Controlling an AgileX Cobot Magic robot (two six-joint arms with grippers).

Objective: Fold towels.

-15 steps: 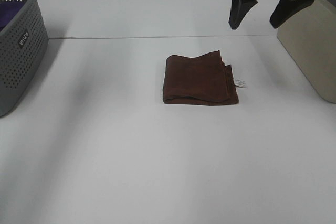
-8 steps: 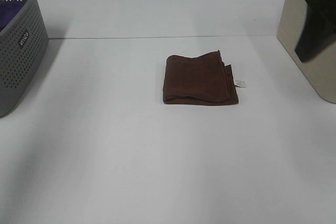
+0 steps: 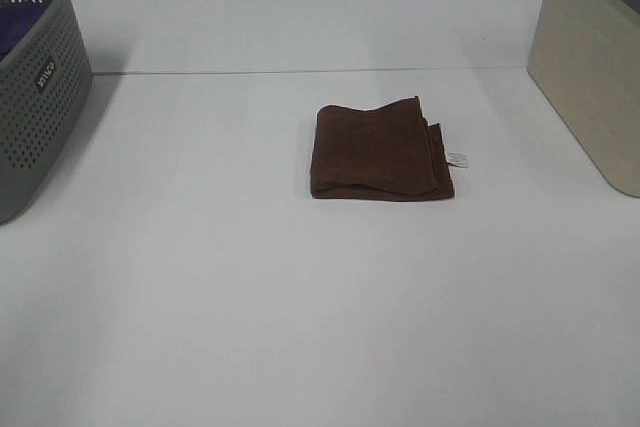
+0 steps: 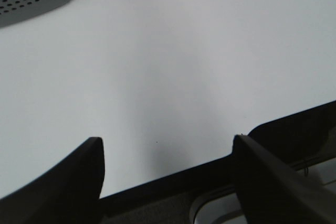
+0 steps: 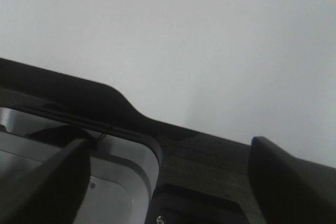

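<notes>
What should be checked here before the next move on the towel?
1. Towel folded: ok, it lies as a compact layered rectangle on the table.
2. Edges lined up: not ok, the far edge is wavy and a layer sticks out on the label side.
3. Towel free of both tools: ok, neither arm shows in the high view.
4. Left tool open and empty: ok, fingers wide apart, only table between them.
5. Right tool open and empty: ok, fingers apart, nothing held.
6. More towels waiting: cannot tell, the basket shows only a bit of purple cloth.
</notes>
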